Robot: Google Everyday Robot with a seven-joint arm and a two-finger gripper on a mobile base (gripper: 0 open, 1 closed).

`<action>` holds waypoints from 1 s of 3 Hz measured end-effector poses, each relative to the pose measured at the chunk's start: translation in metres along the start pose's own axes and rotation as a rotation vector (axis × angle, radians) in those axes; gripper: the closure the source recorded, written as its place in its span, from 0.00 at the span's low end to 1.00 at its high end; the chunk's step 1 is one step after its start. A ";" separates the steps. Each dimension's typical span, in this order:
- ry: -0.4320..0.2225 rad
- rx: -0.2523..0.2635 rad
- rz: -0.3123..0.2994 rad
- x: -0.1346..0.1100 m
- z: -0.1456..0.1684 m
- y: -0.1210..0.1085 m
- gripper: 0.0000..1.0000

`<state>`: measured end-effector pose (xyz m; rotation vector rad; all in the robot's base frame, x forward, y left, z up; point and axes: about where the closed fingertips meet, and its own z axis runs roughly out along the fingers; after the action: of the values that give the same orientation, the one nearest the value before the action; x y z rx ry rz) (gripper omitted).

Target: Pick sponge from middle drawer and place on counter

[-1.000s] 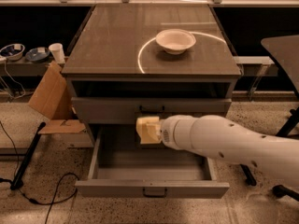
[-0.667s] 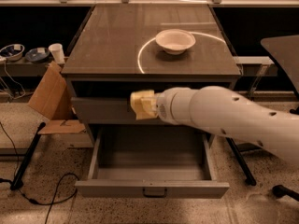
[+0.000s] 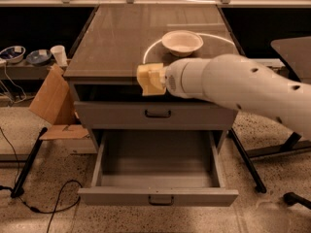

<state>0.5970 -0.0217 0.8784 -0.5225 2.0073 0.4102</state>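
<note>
My gripper [image 3: 153, 79] hangs at the counter's front edge, above the open middle drawer [image 3: 158, 197], at the end of the white arm coming in from the right. It is shut on the sponge [image 3: 147, 78], a pale-yellow foam block held at about the height of the counter's top. The drawer is pulled far out and its inside shows nothing in it. The counter [image 3: 116, 38] is glossy grey-brown with a pale ring mark.
A white bowl [image 3: 181, 41] stands on the counter, back right of the gripper. The upper handled drawer [image 3: 158, 113] is shut. Cardboard [image 3: 52, 103] leans left of the cabinet, with a cup [image 3: 59, 55] and dishes [image 3: 12, 52] on a low shelf. A dark table [image 3: 291, 47] stands right.
The gripper has risen with the sponge from in front of the upper drawer up to the counter's front edge.
</note>
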 end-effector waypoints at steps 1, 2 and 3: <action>-0.063 0.024 0.022 -0.049 -0.006 -0.017 1.00; -0.088 0.023 0.022 -0.080 -0.003 -0.020 1.00; -0.088 -0.003 0.002 -0.109 0.016 -0.013 1.00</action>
<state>0.6617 -0.0040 0.9667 -0.4965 1.9227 0.4305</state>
